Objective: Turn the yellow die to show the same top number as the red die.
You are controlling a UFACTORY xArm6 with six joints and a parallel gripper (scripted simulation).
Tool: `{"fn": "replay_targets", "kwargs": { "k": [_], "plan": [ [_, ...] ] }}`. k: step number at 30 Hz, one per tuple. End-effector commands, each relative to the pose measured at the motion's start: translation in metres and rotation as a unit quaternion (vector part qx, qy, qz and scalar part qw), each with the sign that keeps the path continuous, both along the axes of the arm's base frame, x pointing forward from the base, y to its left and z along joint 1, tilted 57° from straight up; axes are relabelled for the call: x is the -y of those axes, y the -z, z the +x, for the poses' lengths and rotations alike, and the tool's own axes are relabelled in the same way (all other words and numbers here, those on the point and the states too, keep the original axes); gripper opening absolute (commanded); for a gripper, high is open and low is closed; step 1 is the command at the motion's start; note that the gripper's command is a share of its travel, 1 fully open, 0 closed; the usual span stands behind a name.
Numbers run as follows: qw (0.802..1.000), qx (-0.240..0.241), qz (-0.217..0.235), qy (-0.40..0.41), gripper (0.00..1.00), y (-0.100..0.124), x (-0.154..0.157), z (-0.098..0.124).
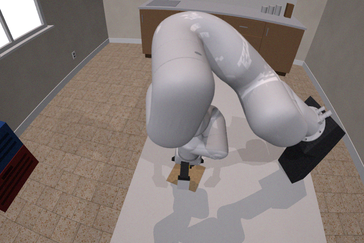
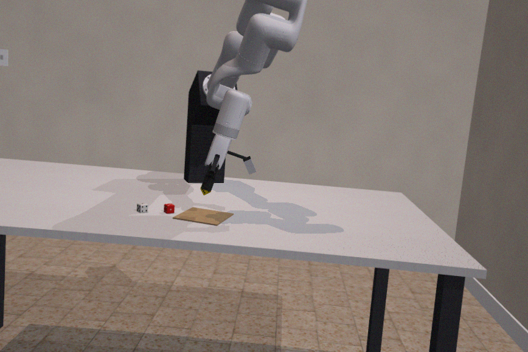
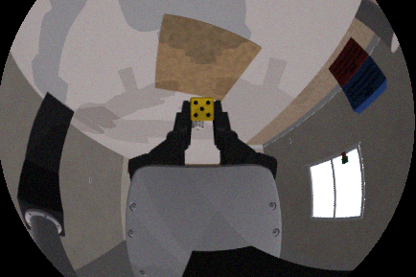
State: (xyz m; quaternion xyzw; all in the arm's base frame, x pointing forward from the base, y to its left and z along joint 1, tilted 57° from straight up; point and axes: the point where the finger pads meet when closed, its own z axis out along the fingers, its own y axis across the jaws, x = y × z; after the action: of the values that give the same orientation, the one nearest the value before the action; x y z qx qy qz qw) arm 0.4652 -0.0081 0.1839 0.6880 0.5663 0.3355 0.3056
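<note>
Our hand (image 1: 190,165) (image 2: 206,188) (image 3: 201,109) is closed on the yellow die (image 1: 189,167) (image 2: 205,191) (image 3: 201,108), one finger on each side, with a five facing the wrist camera. The die is in the air, tilted with a corner down. We judge it light, stiff and hard to harm, but smooth and small enough to pivot, so opposite faces gripped squarely at their middles suit it best. The hand leans, fingers slanting downward, and we would have to level a face before release. Farther out, the mat (image 1: 198,175) (image 2: 202,215) (image 3: 196,60) lies flat on the tabletop (image 1: 279,219) (image 2: 106,226) (image 3: 273,12), the red die (image 2: 169,208) just beside it, top number unreadable to us, then the white die (image 2: 142,208)
</note>
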Motion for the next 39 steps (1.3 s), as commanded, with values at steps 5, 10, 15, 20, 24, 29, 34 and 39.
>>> {"fn": "replay_targets", "kwargs": {
  "k": [5, 10, 15, 20, 24, 29, 34, 39],
  "plan": [
    [1.000, 0.017, 0.008, -0.017, 0.21, -0.006, 0.002, 0.009],
    [0.999, 0.027, 0.018, -0.035, 0.21, -0.009, 0.003, 0.013],
    [0.998, 0.031, 0.027, -0.047, 0.21, -0.009, 0.003, 0.014],
    [0.996, 0.031, 0.044, -0.070, 0.21, -0.007, 0.003, 0.011],
    [0.994, 0.028, 0.057, -0.085, 0.21, -0.004, 0.003, 0.006],
    [0.993, 0.024, 0.068, -0.096, 0.21, -0.001, 0.003, 0.002],
    [0.992, 0.021, 0.075, -0.102, 0.21, 0.001, 0.003, -0.002],
    [0.992, 0.020, 0.075, -0.103, 0.21, 0.002, 0.006, -0.002]
  ]
}}
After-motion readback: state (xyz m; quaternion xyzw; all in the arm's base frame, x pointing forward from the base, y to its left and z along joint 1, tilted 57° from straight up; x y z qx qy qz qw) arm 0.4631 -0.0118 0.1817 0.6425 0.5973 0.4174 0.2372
